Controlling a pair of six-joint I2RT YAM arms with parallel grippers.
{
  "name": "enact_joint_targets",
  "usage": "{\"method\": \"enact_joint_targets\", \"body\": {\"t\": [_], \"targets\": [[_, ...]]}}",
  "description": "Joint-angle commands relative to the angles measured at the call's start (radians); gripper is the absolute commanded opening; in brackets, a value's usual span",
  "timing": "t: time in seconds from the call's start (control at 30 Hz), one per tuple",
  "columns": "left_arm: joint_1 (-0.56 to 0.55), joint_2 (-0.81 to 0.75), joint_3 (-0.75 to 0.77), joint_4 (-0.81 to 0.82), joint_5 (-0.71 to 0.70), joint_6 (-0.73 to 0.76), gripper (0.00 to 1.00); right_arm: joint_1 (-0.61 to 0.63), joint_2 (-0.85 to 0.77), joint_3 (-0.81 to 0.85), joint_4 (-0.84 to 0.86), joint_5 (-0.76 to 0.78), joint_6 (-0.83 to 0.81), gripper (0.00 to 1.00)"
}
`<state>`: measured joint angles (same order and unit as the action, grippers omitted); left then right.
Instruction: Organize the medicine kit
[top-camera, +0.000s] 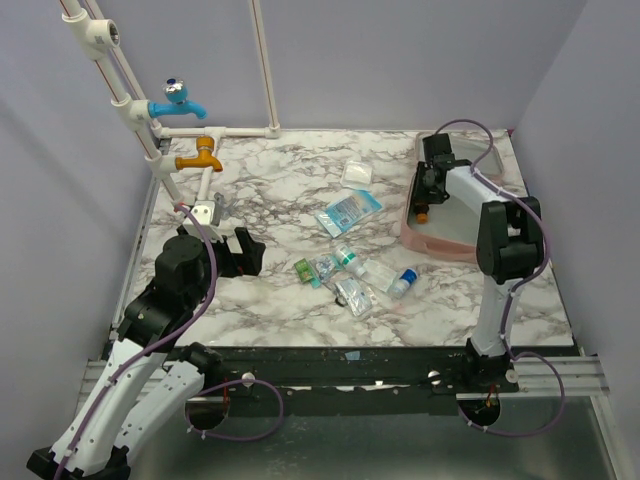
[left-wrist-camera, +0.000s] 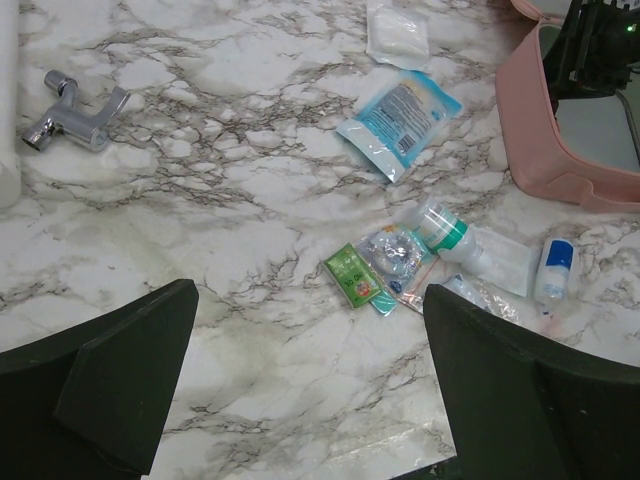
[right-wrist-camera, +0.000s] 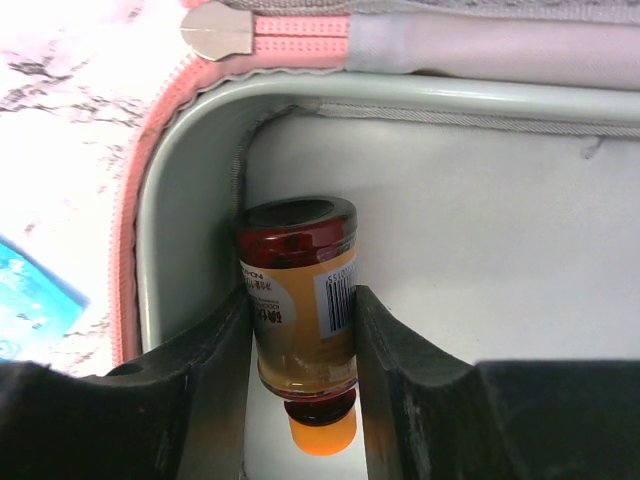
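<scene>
Marble table (top-camera: 270, 320), seen from above, has bare room along its near edge and across its left half. There the left end effector (top-camera: 247, 255) hangs wide open with nothing in it, and a white pipe frame (top-camera: 215, 135) with taps hems the far-left corner. Toward the right edge, close to the wall, lies the medicine kit (top-camera: 437, 248), pale pink and open, with the right end effector (top-camera: 424, 203) reaching down inside its left end. Between the arms sits a loose cluster of small bottles and sachets (top-camera: 350, 272), with a blue packet (top-camera: 349, 211) and a white pad (top-camera: 356, 175) further back. From the left wrist, both dark fingers stand far apart over bare marble, a chrome tap (left-wrist-camera: 75, 108) lies at upper left, and a green sachet (left-wrist-camera: 352, 275) fronts the cluster. From the right wrist, grey lining and a pink zip edge frame the fingers, which are clamped on either side of an amber bottle (right-wrist-camera: 300, 270) in the kit's corner, just beside the side wall, its orange cap pointing away from the camera.
</scene>
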<state>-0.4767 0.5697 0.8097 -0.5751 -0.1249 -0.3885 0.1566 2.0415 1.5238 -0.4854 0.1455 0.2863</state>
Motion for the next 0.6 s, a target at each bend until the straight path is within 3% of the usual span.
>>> {"method": "enact_joint_targets", "body": {"t": [0.0,0.33,0.57], "targets": [[0.009,0.000,0.022,-0.014,-0.032,0.011,0.98,0.036,0.071,0.039,0.016,-0.083,0.070,0.12],[0.016,0.005,0.021,-0.014,-0.033,0.011,0.99,0.073,0.151,0.115,0.035,-0.007,0.201,0.18],[0.021,0.009,0.020,-0.015,-0.036,0.013,0.98,0.074,0.134,0.086,0.102,-0.004,0.304,0.37]]}}
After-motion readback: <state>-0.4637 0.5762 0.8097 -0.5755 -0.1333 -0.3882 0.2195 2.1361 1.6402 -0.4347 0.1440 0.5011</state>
